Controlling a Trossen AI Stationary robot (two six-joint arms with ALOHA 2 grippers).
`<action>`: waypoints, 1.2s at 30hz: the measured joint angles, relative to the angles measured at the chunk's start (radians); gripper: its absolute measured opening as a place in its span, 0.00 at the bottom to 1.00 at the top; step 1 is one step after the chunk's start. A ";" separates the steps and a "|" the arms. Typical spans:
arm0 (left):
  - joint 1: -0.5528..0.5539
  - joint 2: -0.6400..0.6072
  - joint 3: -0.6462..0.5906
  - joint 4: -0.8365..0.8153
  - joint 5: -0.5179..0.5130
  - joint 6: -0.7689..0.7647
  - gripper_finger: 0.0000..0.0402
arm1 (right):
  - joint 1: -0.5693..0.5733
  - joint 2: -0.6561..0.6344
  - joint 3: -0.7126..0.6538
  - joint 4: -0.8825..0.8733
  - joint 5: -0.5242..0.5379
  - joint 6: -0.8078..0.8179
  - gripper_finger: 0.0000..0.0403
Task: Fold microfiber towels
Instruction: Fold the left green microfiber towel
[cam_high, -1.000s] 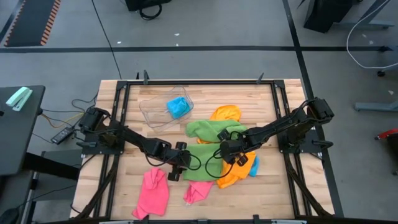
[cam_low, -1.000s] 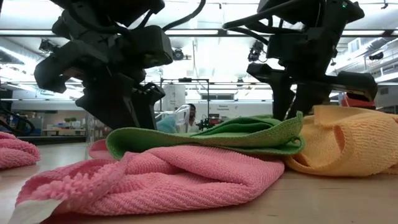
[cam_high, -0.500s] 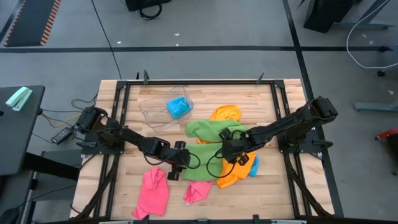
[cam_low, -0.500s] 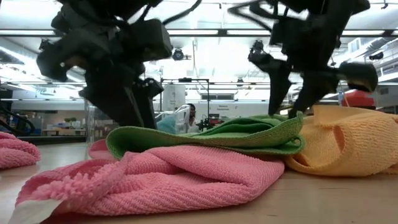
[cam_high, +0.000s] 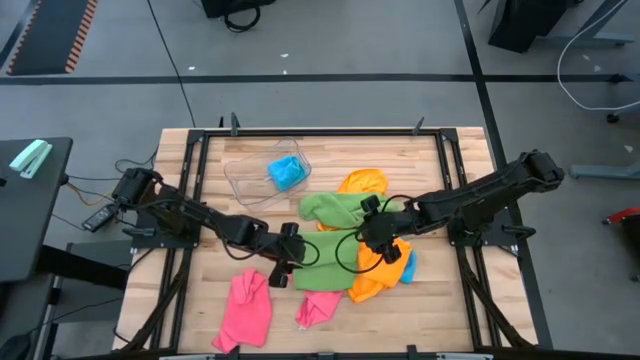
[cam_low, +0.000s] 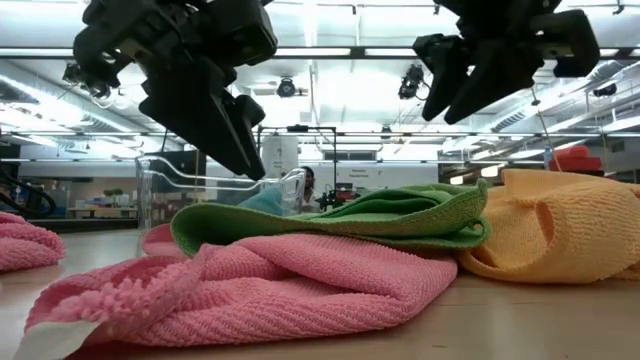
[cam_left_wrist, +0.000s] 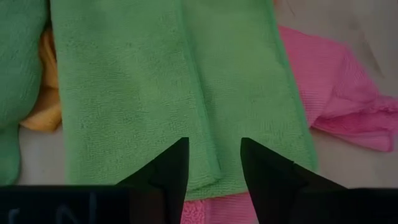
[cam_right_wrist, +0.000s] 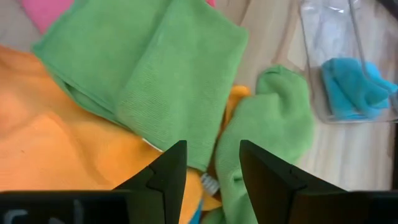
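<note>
So: one green towel (cam_high: 322, 258) sits folded flat mid-table, and that's the only fold that looks done. Left gripper (cam_high: 283, 262) hovers at its near-left edge, right gripper (cam_high: 376, 234) over its far-right corner by the second green towel (cam_high: 335, 208). Both have fingers apart with nothing between them; the wrist views show empty gaps over cloth.

Still to do, judging by how they lie:
- second green towel, crumpled just behind the folded one
- orange towel (cam_high: 372, 278), bunched just right of the folded green, partly under it
- another orange towel (cam_high: 363, 182) further back
- two pink towels: one (cam_high: 320, 306) touching the folded green's front edge, one (cam_high: 244, 308) off to its front-left
- blue towel (cam_high: 287, 172) in the clear tub (cam_high: 243, 178), back-left of the green

Hard to make out:
- a sliver of blue (cam_high: 409, 267) past the orange, mostly covered, could be another towel
- how much orange lies under the green
- low view: pink and green block the table behind; both grippers are above the pile, fingertips in view below the arm bodies
</note>
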 joint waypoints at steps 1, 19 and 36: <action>-0.002 0.000 0.000 0.000 0.000 0.000 0.38 | 0.000 0.000 0.000 0.001 -0.012 0.011 0.39; -0.031 0.000 0.000 -0.001 0.000 -0.009 0.35 | -0.001 0.013 0.000 0.063 -0.065 0.138 0.39; -0.033 0.000 0.010 -0.067 0.009 -0.025 0.25 | 0.001 0.160 -0.022 0.276 -0.067 0.308 0.28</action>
